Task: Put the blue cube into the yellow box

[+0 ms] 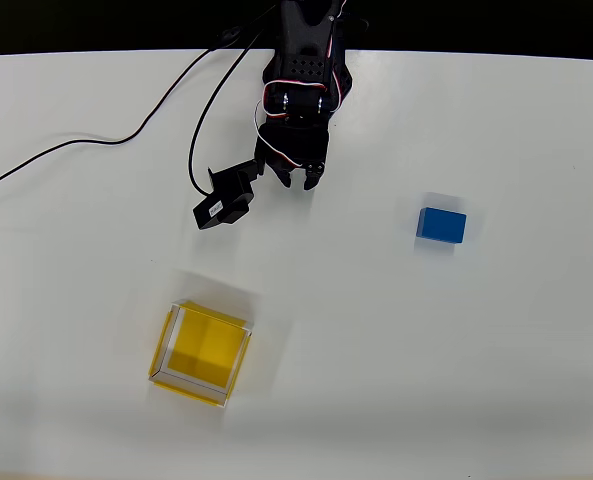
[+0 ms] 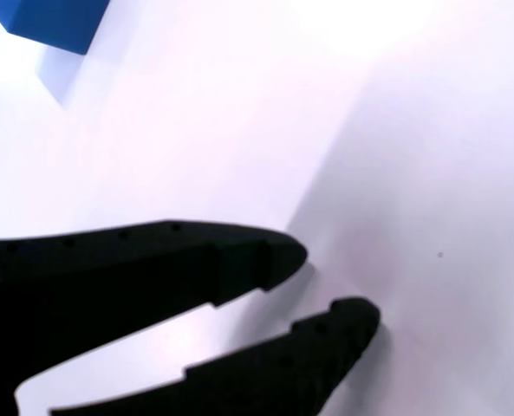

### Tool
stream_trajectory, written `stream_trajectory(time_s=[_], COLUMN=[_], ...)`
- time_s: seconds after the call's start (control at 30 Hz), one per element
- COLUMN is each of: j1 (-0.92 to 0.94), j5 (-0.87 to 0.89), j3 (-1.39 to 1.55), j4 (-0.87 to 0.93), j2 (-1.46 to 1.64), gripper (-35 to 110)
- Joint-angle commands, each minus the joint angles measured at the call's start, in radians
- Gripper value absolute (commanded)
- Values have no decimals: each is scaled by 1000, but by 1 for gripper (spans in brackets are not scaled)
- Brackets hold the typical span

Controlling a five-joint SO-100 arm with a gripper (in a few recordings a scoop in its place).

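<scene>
Starting out, nothing done yet: gripper (image 2: pixel 330 290) slightly open w/ nothing held, near table's top edge. Blue cube (image 1: pixel 442 226) sits on table well right of it; yellow box (image 1: pixel 202 353) empty. Grab & drop both left.

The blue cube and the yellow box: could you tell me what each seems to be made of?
The blue cube looks like solid matte plastic or painted wood: plain, even faces without glare. The yellow box seems thin-walled, perhaps translucent plastic or acrylic, judging by its whitish rims; which one is unclear.
</scene>
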Motion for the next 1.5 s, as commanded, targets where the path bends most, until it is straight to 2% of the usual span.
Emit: stream_trajectory(time_s=[0.0,1.1,1.2,1.4,1.47], j1=[20,3,18,3,29], j5=[-8,-6,-5,3,-120], j3=[28,28,28,28,28], j4=[6,6,6,5,11], j2=[26,28,28,26,21], gripper=[11,11,16,15,15])
